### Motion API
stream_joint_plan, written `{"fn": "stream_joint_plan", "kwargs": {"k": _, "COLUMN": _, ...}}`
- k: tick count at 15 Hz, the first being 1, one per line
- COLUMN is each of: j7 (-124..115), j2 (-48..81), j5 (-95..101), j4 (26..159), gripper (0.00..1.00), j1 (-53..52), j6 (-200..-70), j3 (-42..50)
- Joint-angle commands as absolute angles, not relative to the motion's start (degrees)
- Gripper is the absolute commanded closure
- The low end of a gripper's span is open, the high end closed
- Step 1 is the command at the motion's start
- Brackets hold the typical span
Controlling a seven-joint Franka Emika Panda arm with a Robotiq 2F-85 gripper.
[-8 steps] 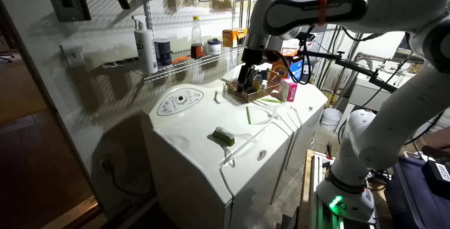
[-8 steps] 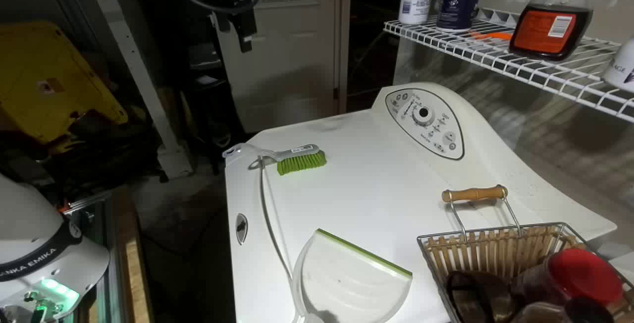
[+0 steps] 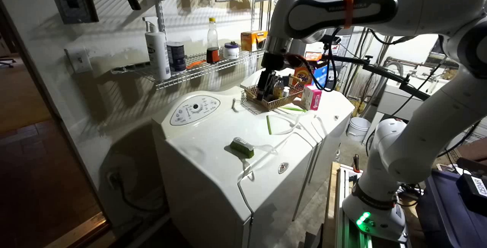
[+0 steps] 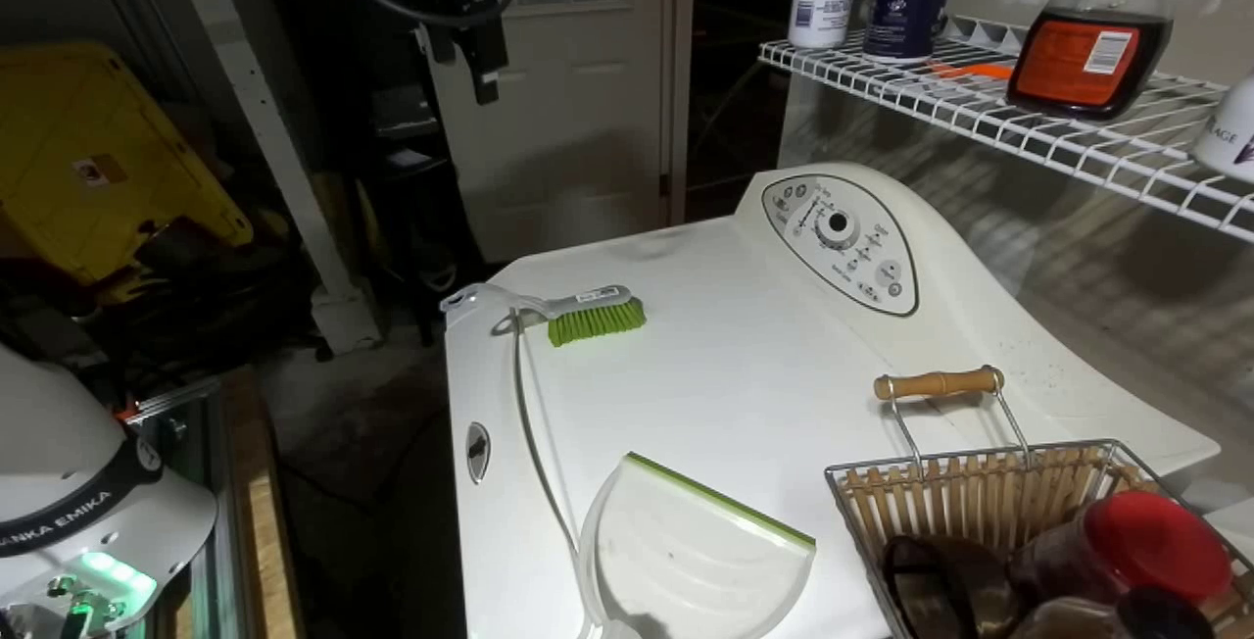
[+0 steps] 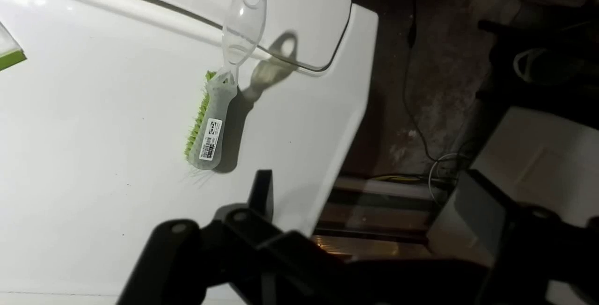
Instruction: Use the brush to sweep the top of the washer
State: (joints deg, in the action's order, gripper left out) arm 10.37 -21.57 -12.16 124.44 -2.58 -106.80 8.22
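My gripper [image 5: 369, 195] is released, fingers wide apart, nothing btwn. Brush [image 5: 222, 90] on washer [image 5: 93, 169] top nr front edge, handle crossing the lid seam. Wrist view: it lies up & to the view's left of the gap; long axis approx. across the closing line, so I'd judge sideways shift w/ little twist, then down. Can't read ht above lid: in an exterior view fingertips [image 3: 260, 95] overlap basket [image 3: 285, 100]. Dustpan [image 5: 11, 57] mostly cut off, wrist view.

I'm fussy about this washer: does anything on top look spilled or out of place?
No spill shows. In the wrist view, a few dark specks dot the top of the washer near the hand brush, odd against plain white; possibly dirt.
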Motion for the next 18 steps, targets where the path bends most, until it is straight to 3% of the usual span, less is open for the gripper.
{"fn": "stream_joint_plan", "kwargs": {"k": 1, "j7": 7.27, "j2": -19.96, "j5": -9.94, "j4": 125.63, "gripper": 0.0, "j1": -0.85, "j6": -106.42, "j3": 5.31}}
{"fn": "stream_joint_plan", "kwargs": {"k": 8, "j7": -4.24, "j2": -15.66, "j5": -2.89, "j4": 133.73, "gripper": 0.0, "j1": 0.25, "j6": -111.09, "j3": 0.2}}
{"fn": "stream_joint_plan", "kwargs": {"k": 18, "j7": -9.65, "j2": -8.2, "j5": 3.37, "j4": 140.97, "gripper": 0.0, "j1": 0.61, "j6": -123.61, "j3": -0.36}}
